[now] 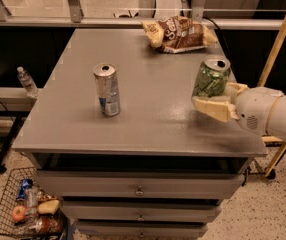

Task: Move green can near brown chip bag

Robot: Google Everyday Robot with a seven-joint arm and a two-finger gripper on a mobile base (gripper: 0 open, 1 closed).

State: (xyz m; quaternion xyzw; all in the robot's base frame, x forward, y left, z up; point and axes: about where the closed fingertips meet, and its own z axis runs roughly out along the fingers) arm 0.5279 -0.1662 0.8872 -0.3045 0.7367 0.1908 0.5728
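Note:
The green can (211, 78), with pale streaks and a silver top, is held in my gripper (218, 100) over the right side of the grey table (148, 114). It is lifted off the surface and tilted slightly. The cream fingers (212, 108) are closed around its lower half; the white arm comes in from the right edge. The brown chip bag (178, 34) lies at the table's far edge, right of centre, well beyond the can.
A slimmer silver-and-blue can (107, 89) stands upright left of centre on the table. Drawers (138, 189) sit under the tabletop. A wire basket (25, 211) with items is on the floor at left. A wooden pole (278, 44) leans at right.

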